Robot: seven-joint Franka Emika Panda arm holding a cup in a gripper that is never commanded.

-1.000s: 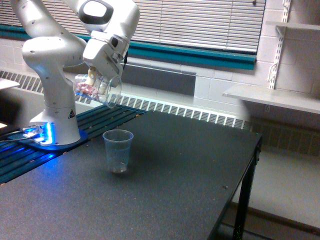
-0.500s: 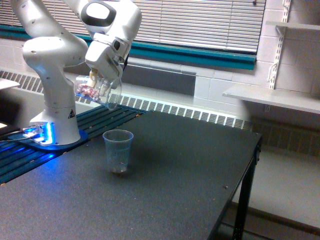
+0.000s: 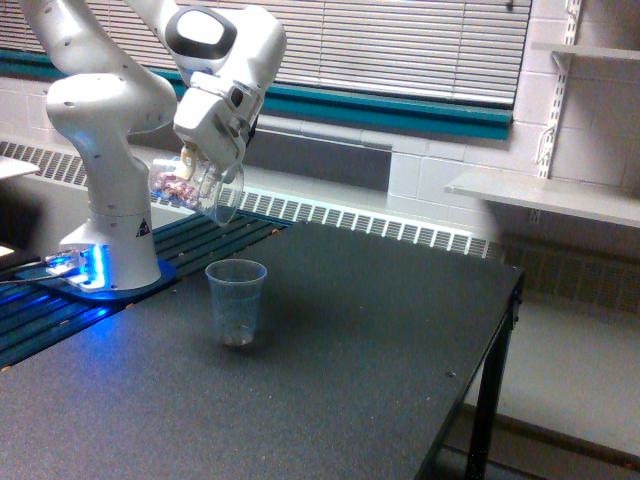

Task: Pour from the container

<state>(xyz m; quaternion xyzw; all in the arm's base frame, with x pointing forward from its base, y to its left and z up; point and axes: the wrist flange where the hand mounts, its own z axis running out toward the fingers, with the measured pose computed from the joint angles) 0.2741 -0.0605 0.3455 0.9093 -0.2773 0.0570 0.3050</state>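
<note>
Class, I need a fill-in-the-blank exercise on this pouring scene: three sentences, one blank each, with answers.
1. The gripper holds the container tipped on its ____.
2. The receiving cup stands ____ on the black table.
3. The held container's rim points toward the exterior view's ____.

Answers: side; upright; right

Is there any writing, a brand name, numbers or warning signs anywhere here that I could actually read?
No words or numbers can be read.
Small black triangular sign on the robot's white base: its symbol is too small to make out.
Cup standing on the table: faint marks on its wall, too blurred to read.
Tilted cup in the gripper: no print visible.
</note>
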